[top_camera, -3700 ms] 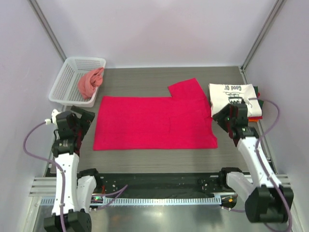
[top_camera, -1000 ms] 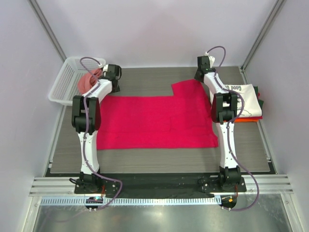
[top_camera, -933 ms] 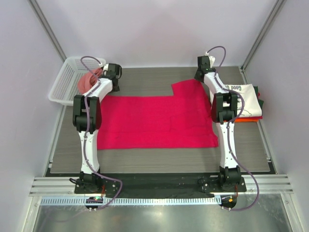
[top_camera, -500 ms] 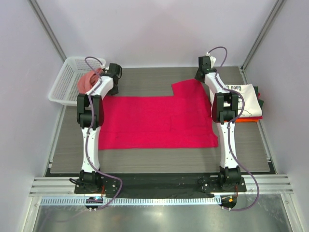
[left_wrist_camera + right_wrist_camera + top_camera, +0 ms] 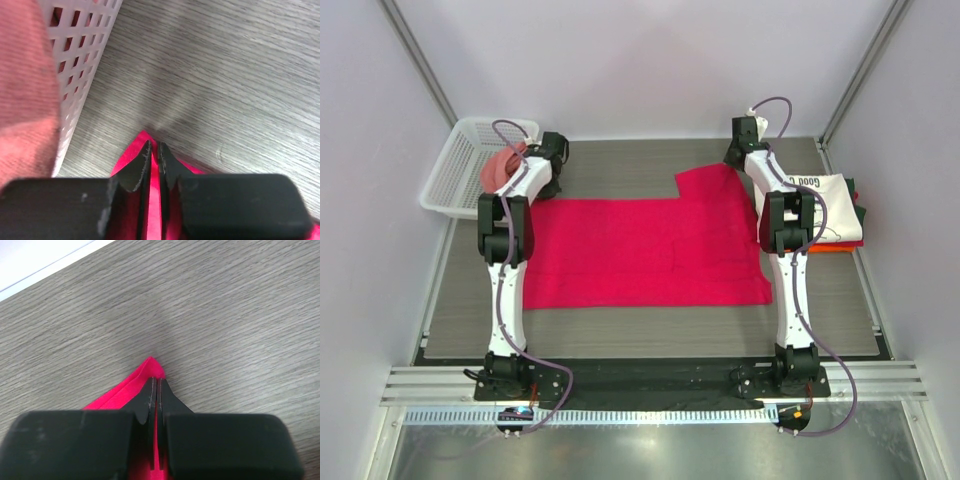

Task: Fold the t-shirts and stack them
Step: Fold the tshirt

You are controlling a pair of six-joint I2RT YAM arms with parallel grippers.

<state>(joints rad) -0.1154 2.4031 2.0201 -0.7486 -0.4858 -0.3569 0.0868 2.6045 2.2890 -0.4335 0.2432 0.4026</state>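
Note:
The large crimson t-shirt [image 5: 640, 250] lies flat in the middle of the table, with a sleeve flap reaching toward the far right. My left gripper [image 5: 549, 186] is at the shirt's far left corner. In the left wrist view the gripper [image 5: 154, 150] is shut on that corner [image 5: 129, 159], and a strip of cloth shows between the jaws. My right gripper [image 5: 732, 160] is at the far right corner. The right wrist view shows it [image 5: 156, 386] shut on that corner's tip [image 5: 131, 387]. A folded white t-shirt [image 5: 815, 200] with black print tops a stack at the right.
A white mesh basket [image 5: 455, 175] stands at the far left with a crumpled salmon-red shirt [image 5: 502, 170] in it, close beside my left gripper [image 5: 85, 60]. Orange [image 5: 835, 247] and dark [image 5: 861, 214] shirt edges show under the white one. Walls close in on three sides.
My left gripper's jaws have closed onto the crimson shirt's far left corner, and that arm has moved a long way and come down. The right arm has also moved a long way and now holds its corner.

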